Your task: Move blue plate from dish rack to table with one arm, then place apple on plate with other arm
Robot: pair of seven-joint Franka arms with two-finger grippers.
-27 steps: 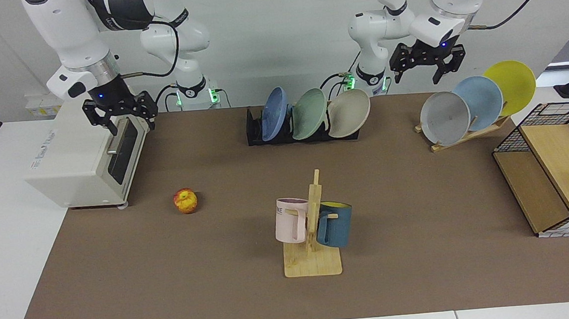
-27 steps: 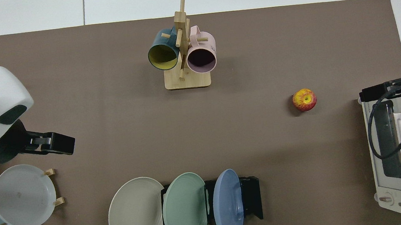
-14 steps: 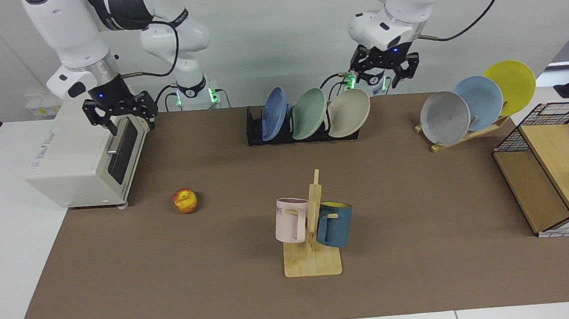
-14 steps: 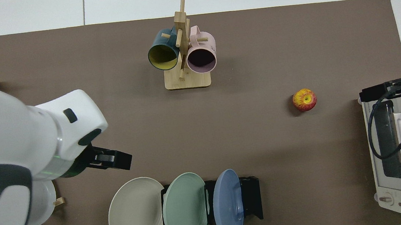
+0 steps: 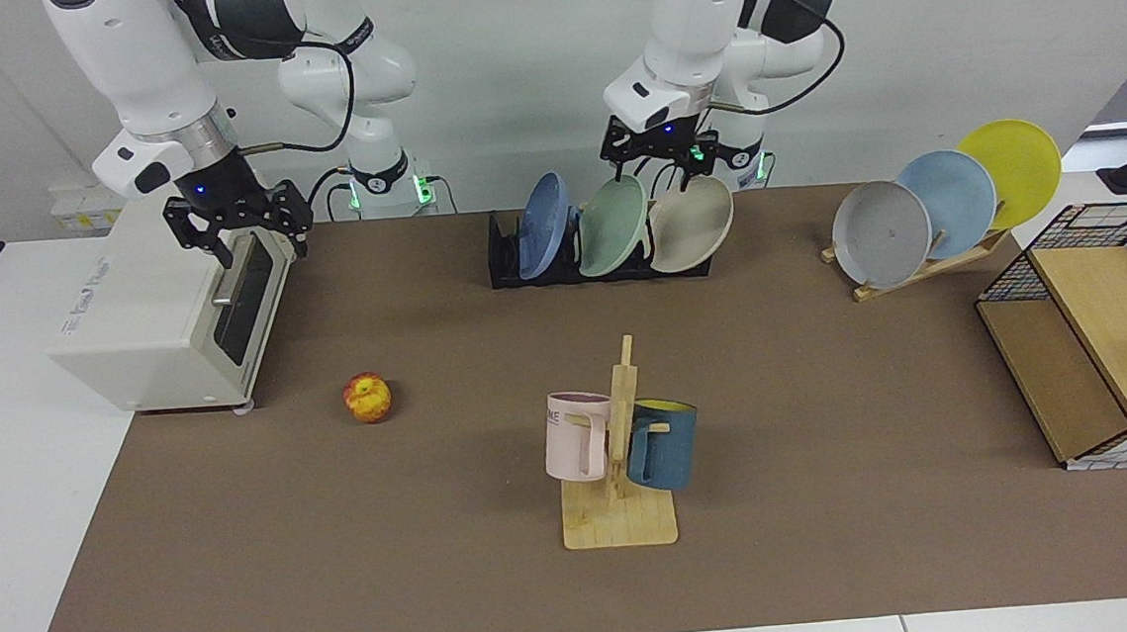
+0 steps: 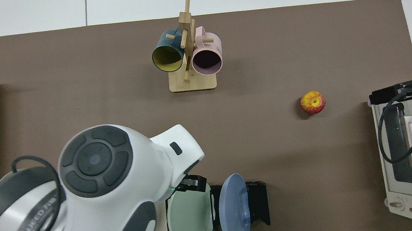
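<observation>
The blue plate (image 5: pixel 542 226) (image 6: pixel 234 210) stands on edge in the black dish rack (image 5: pixel 505 263) (image 6: pixel 259 201), at its end toward the apple. My left gripper (image 5: pixel 653 171) (image 6: pixel 192 182) hovers open just above the sage-green plate (image 5: pixel 612 225) and the beige plate (image 5: pixel 691 225), one slot away from the blue plate. The apple (image 5: pixel 368 397) (image 6: pixel 312 102) lies on the brown table (image 5: pixel 828 416) in front of the toaster oven. My right gripper (image 5: pixel 238 235) (image 6: pixel 384 95) waits open above the oven's front, holding nothing.
A white toaster oven (image 5: pixel 167 314) sits beside the apple. A wooden mug tree (image 5: pixel 618 451) with a pink and a dark blue mug stands mid-table. A wooden stand (image 5: pixel 927 266) holds grey, pale blue and yellow plates. A wire-and-wood shelf (image 5: pixel 1091 339) stands beyond it.
My left arm has swung from above the wooden plate stand across to the dish rack and lowered over the green and beige plates. The right arm, the plates and the apple have not moved.
</observation>
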